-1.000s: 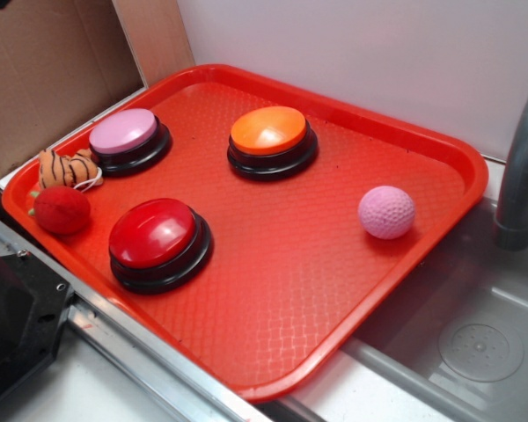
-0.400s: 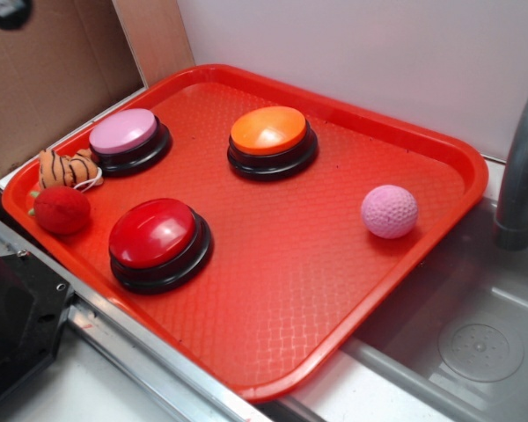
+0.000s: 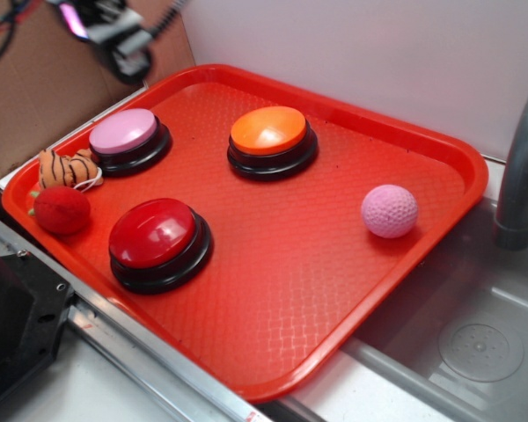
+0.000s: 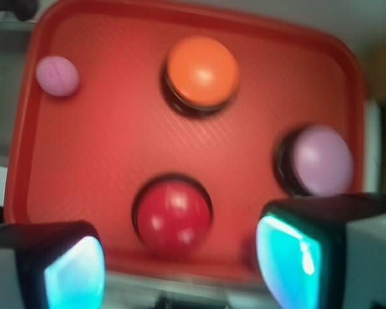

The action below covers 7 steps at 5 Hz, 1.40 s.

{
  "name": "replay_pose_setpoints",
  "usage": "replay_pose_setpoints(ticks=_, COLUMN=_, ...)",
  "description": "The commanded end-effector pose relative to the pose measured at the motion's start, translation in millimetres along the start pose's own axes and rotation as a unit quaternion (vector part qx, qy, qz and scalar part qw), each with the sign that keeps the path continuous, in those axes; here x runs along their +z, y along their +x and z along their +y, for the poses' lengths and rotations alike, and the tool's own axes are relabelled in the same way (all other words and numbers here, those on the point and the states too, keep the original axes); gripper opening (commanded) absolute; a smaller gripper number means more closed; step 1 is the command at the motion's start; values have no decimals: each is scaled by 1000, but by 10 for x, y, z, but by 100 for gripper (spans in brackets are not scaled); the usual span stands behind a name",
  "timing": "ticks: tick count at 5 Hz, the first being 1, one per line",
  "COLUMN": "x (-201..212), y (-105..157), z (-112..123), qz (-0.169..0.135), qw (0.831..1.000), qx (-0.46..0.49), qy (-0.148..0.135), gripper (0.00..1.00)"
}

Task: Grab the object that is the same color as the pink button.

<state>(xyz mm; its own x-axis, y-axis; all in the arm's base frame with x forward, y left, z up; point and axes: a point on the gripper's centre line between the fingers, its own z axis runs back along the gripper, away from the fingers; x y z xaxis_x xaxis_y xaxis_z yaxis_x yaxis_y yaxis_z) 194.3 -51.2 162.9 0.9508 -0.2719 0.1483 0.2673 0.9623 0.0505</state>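
Bright, even light — wrist view blurred.

- Exterior view: fixed, raised, looks down at an angle across the red tray [image 3: 440,149] from its near corner; wall behind, sink [image 3: 480,343] at right, cardboard at upper left. Medium-close; whole tray fits.
- Wrist view: looks almost straight down from high over the tray [image 4: 83,161], blurred; two fingertips [image 4: 74,270] frame the bottom edge.
- Shared: tray, pink button [image 3: 125,132] [image 4: 321,159], orange button [image 3: 269,130] [image 4: 202,69], red button [image 3: 153,232] [image 4: 174,216], pink ball [image 3: 389,211] [image 4: 57,75].
- Wrist picture is mirrored left to right: ball at left there, at right in exterior.
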Motion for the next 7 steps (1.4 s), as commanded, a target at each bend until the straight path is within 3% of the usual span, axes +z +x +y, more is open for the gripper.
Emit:
replay_pose_setpoints(ticks=1, x=-719, y=772, z=-536, qz=-55, qw=979, qx=-196, qy=-26, gripper=100)
replay_pose_setpoints(ticks=3, x=-1179, y=1061, z=-840, qz=-41, qw=968, qx=-244, qy=-44, gripper=100)
replay_pose_setpoints(ticks=4, x=-1143, y=1099, z=-954, qz=-49, qw=957, qx=-270, qy=-98, gripper=100)
replay_pose_setpoints(ticks=5, x=-1123, y=1099, z=-1007, qz=-50, qw=950, qx=-279, qy=-133, gripper=100)
replay_pose_setpoints(ticks=6, x=-1148, y=1094, z=-1048, qz=-44, qw=943, qx=-294, qy=-148, gripper=100)
replay_pose_setpoints(ticks=7, x=-1305, y=1067, z=-1141, qz=-7, qw=942, qx=-305, qy=-140, gripper=100)
